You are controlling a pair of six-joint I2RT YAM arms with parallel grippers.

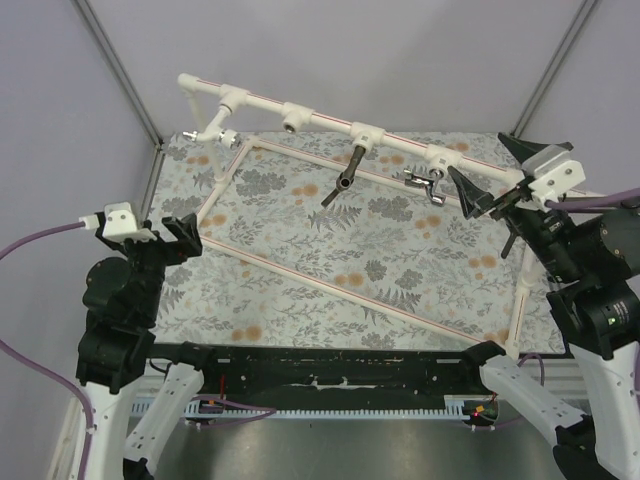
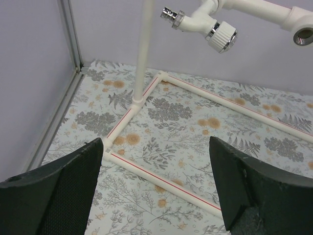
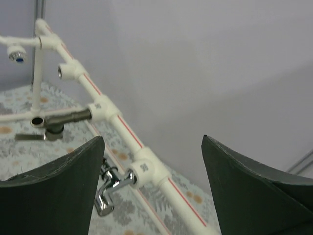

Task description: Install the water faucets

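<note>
The white elbow faucet (image 1: 216, 130) with a round knob hangs from the left end of the raised pipe bar, and shows in the left wrist view (image 2: 215, 30). A dark metal faucet (image 1: 345, 174) with a lever sits in the middle tee. The shiny chrome faucet (image 1: 426, 183) sits in the right tee, and shows in the right wrist view (image 3: 110, 188). My left gripper (image 1: 170, 236) is open and empty, low at the left. My right gripper (image 1: 505, 172) is open and empty beside the bar's right end, just right of the chrome faucet.
The white pipe frame (image 1: 300, 275) lies on the floral mat with the raised bar (image 1: 320, 120) at the back. One tee (image 1: 292, 122) between the white and dark faucets holds nothing. Grey walls and metal posts close in the left, back and right.
</note>
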